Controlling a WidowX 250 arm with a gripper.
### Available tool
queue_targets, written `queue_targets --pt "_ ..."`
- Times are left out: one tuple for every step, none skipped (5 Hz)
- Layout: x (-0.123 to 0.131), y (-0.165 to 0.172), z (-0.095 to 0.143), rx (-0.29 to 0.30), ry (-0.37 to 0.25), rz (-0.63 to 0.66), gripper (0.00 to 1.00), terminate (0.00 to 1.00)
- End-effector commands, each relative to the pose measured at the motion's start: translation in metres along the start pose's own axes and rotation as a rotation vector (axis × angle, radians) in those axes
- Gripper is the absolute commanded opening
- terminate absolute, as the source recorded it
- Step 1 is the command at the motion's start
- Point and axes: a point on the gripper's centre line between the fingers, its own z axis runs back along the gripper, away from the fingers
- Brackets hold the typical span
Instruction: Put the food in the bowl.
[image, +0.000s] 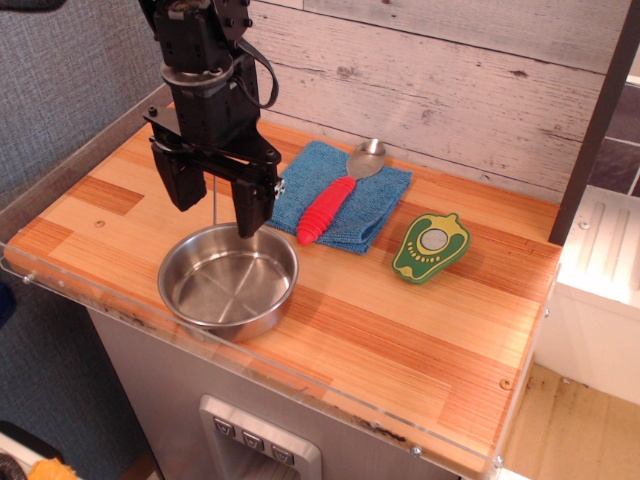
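A: The fingers (216, 205) are spread wide with nothing between them, hanging over the far rim of the bowl (228, 280) near the left end of the worktop (400, 330).

B: And the food?

A: The pepper (431, 247) lies flat on the bare wood, well to the right of the bowl, apart from the blue cloth (340, 190) and the spoon (335, 195) resting on it.

B: How would it handle?

A: I'd guess light and rigid, a painted toy, so no worry about crushing. It looks smooth, though, and sits low against the wood, so it could skid or slip.

B: Where to take hold?

A: Across the narrower width, near the pale middle, fingers straddling both long edges and coming down close to the wood. The bowl is wider than the pepper, so dropping it in should be forgiving.
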Motion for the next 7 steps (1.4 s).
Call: queue_targets --pt "0.0 0.0 0.0 0.0 0.0 0.0 1.0 0.0" --pt "0.024 -0.037 0.001 0.01 -0.023 -0.065 1.0 0.0" --pt "0.041 -0.076 0.009 0.018 -0.064 -0.14 1.0 0.0" --pt "0.056 -0.107 0.007 0.006 -0.081 -0.185 1.0 0.0" --pt "0.068 -0.115 -0.012 -0.006 -0.044 -0.169 1.0 0.0" --pt "0.073 -0.111 -0.03 -0.003 -0.006 -0.138 1.0 0.0" --pt "0.074 -0.11 -0.048 -0.006 0.015 -0.118 1.0 0.0"
